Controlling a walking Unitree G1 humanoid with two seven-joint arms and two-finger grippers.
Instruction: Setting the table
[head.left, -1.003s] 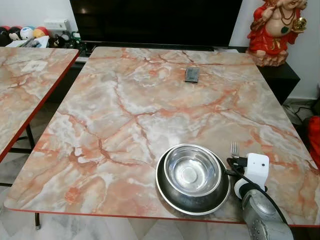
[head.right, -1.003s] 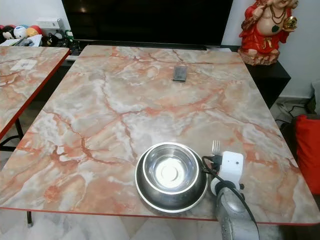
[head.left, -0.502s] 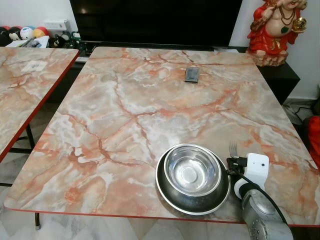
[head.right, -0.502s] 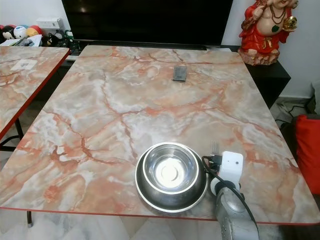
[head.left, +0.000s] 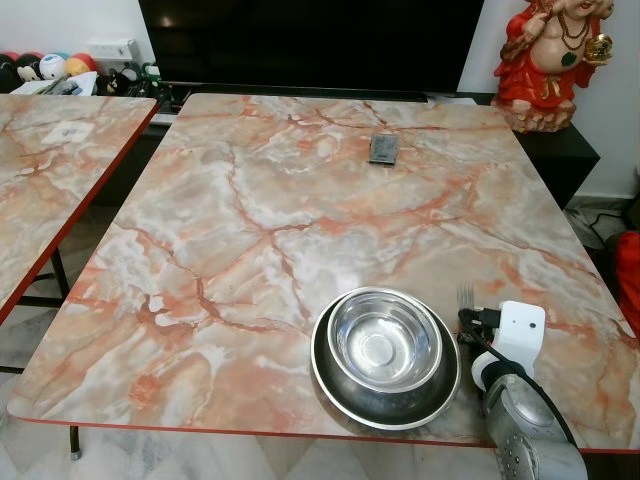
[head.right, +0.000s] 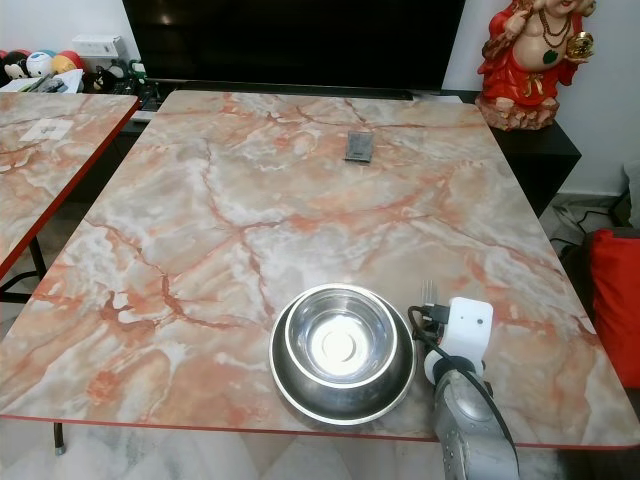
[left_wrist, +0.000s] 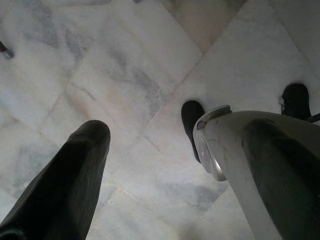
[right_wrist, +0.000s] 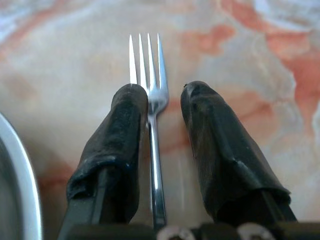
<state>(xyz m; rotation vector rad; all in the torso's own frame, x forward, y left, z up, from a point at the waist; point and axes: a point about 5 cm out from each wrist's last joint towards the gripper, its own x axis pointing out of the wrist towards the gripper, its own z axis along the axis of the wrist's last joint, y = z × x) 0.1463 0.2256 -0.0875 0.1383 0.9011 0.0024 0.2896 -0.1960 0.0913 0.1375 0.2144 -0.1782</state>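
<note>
1. The left gripper (left_wrist: 150, 150) hangs down over a pale tiled floor (left_wrist: 125, 75), far from the table. Its two black fingers (left_wrist: 70, 185) are spread wide and hold nothing.
2. A second marble table (head.left: 50, 170) stands well off to the left of the right gripper, with a gap between the two tables.
3. The big marble table (head.left: 250, 230) is in front of the robot. A small dark flat thing (head.left: 384, 148) lies far ahead of the right gripper, near the far edge.
4. A small shiny bowl (head.left: 385, 342) sits inside a bigger shiny bowl (head.left: 340, 385). They are just to the left of the right gripper, near the front edge of the table.
5. The right gripper (right_wrist: 160, 100) is low over the table. Its fingers are a little apart, one on each side of a fork (right_wrist: 150, 90).
6. The fork lies flat on the table between the fingers, close against one finger. Its prongs poke out past the fingertips (right_wrist: 131, 100), pointing away from the robot. The fingers do not squeeze it.
7. A red and gold statue (head.left: 550, 60) stands far ahead and to the right of the right gripper
</note>
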